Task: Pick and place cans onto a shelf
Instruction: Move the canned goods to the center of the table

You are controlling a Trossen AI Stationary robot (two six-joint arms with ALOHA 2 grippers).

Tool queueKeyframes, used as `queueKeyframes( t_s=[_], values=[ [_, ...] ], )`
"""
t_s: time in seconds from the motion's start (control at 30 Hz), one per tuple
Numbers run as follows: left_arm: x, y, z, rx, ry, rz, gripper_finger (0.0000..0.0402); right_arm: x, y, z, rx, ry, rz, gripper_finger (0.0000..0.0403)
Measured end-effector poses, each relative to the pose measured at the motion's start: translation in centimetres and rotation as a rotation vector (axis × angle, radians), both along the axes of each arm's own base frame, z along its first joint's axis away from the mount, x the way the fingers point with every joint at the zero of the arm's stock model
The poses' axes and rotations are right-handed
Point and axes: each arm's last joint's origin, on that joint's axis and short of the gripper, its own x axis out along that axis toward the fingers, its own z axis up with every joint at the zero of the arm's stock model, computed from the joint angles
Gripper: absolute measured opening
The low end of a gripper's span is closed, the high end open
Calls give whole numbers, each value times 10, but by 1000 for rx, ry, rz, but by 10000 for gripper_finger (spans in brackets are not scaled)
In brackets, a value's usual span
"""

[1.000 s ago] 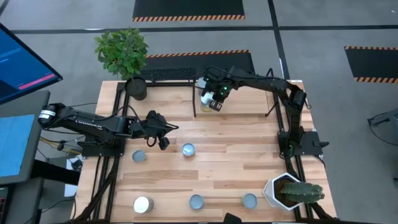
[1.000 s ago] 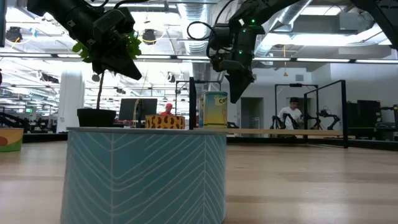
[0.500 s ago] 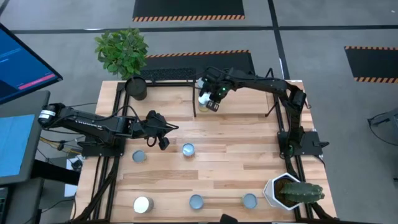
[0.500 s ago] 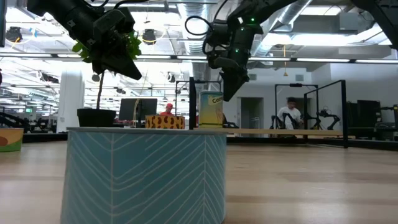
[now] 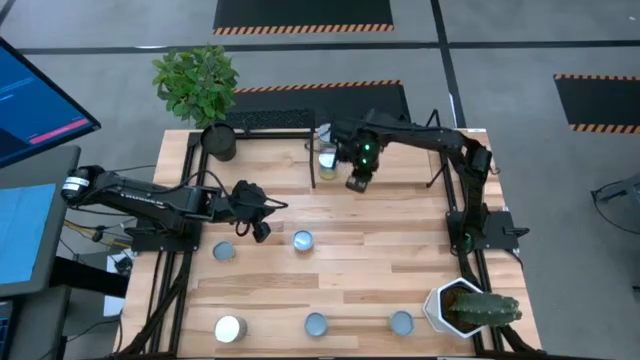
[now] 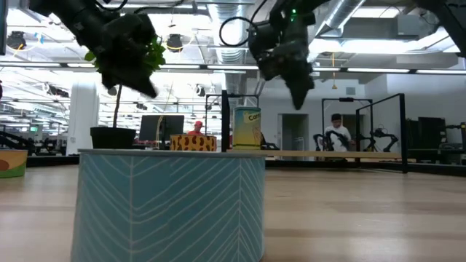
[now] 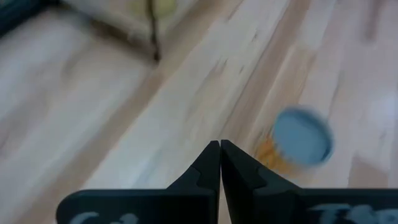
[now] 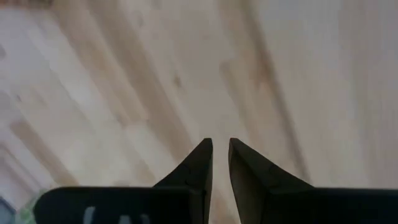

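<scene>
From above, my right gripper (image 5: 355, 184) hangs empty just beside 2 cans (image 5: 327, 158) standing on the shelf (image 5: 300, 160); 5 cans dot the tabletop (image 5: 400, 260).

Low view: one shelf can (image 6: 247, 129) stands upright.

Wrist views: my left jaws are closed on nothing; my right jaws stand slightly parted.

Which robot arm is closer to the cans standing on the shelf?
The right one. Its pincer hangs just beside the cans on the shelf, toward the table's middle. The left pincer is much farther off, near the can on the table.
</scene>
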Motion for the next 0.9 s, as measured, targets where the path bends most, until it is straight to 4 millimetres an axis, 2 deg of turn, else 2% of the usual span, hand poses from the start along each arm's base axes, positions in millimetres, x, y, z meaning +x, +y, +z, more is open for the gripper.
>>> queueKeyframes(
  t_s=[0.1, 0.23, 0.37, 0.5, 0.6, 0.73, 0.9],
  values=[
    [-12, -7, 5, -75, 148, 35, 0, -4, 17, 4, -16, 66, 30, 77],
    [-27, -27, 13, -225, 277, 57, 0, -8, 35, 10, -74, 53, 72, 77],
    [-49, -51, 0, -383, 461, 103, 0, -17, 47, 21, -138, 10, 59, 77],
    [-67, -74, -10, -475, 557, 165, 0, -34, 52, 36, -188, -62, -9, 77],
    [-76, -86, -13, -488, 596, 211, 0, -47, 55, 47, -205, -121, -51, 77],
    [-86, -98, -22, -456, 752, 246, 0, -66, 59, 62, -240, -187, -86, 77],
    [-83, -104, -39, -327, 872, 294, 0, -87, 62, 81, -322, -241, -159, 77]
  ],
)
